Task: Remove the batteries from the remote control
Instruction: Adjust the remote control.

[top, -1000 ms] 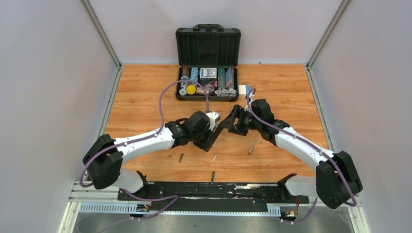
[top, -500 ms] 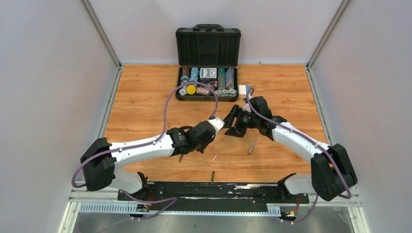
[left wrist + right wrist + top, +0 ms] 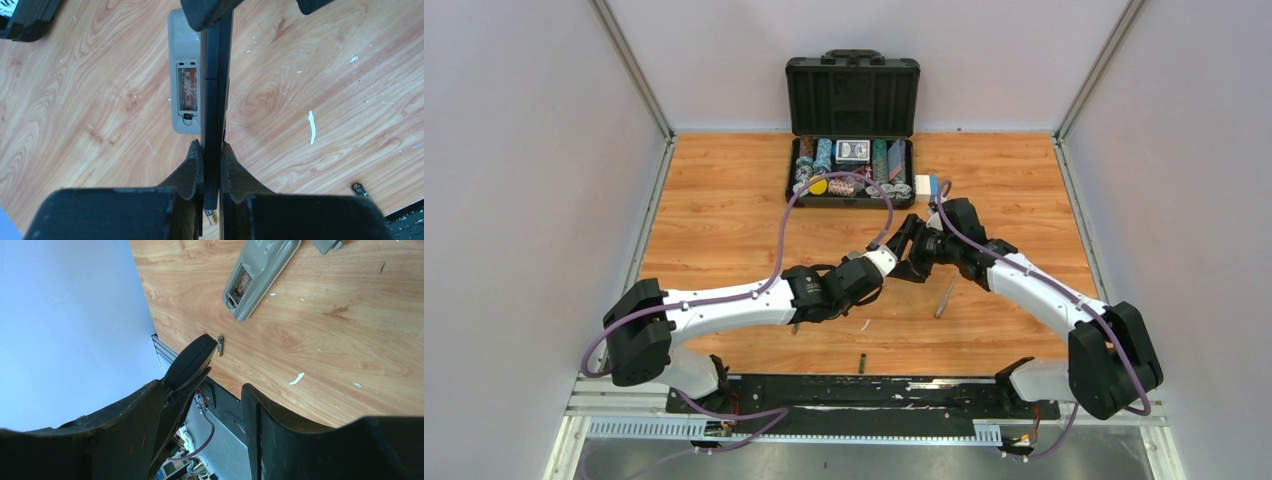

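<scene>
Top external: left tool (image 3: 212,150) w/ black remote (image 3: 216,75) has reached right tool (image 3: 202,385).

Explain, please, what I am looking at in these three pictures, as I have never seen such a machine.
This is a robot with a left arm and a right arm, bolted at the near edge of a wooden table. One picture looks down from above. The other two come from a camera on each wrist, so each shows its own jaws. On the table lie an open case of poker chips, a grey remote with its battery bay uncovered, and loose batteries. The left jaws are shut on a black remote, seen edge-on. The right jaws stand open at its far end.
</scene>
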Action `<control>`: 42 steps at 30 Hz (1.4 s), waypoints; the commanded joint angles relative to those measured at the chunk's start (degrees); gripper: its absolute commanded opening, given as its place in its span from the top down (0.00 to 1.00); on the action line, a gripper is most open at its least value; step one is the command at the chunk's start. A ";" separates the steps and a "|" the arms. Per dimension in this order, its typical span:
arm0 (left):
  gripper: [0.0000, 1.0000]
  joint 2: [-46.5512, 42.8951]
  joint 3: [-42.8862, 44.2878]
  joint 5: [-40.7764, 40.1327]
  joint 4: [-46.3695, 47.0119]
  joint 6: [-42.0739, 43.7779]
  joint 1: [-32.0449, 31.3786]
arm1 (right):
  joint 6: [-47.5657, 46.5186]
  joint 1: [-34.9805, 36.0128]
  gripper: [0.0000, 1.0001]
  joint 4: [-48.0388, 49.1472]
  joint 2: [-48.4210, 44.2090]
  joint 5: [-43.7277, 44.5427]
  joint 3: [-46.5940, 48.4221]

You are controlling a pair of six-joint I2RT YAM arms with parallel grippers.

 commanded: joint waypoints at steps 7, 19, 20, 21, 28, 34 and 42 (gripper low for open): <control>1.00 0.03 2.36 -3.24 0.55 1.94 -2.43 | 3.89 0.12 0.46 1.16 -1.45 2.49 1.11; 0.99 -1.72 1.54 -10.28 2.28 5.17 -5.29 | 3.34 0.27 0.75 1.75 1.26 -0.33 -0.38; 0.96 -2.18 1.08 -10.97 2.51 5.35 -5.26 | 3.43 0.34 0.80 1.83 1.27 -0.65 -0.79; 0.93 -2.59 0.68 -11.26 2.76 5.43 -5.24 | 3.44 0.35 0.86 2.00 1.23 -0.84 -1.15; 0.30 -6.18 -2.93 -11.49 5.57 2.00 -5.29 | 3.12 0.36 1.00 5.15 -1.28 0.40 -3.54; 0.04 -11.23 -6.87 -5.47 11.19 -5.10 -5.20 | 3.53 0.32 1.00 8.32 -4.17 3.92 -6.06; 0.00 -17.63 -12.39 0.69 13.77 -14.03 -1.43 | 0.12 0.27 1.00 8.49 -5.62 6.38 -7.72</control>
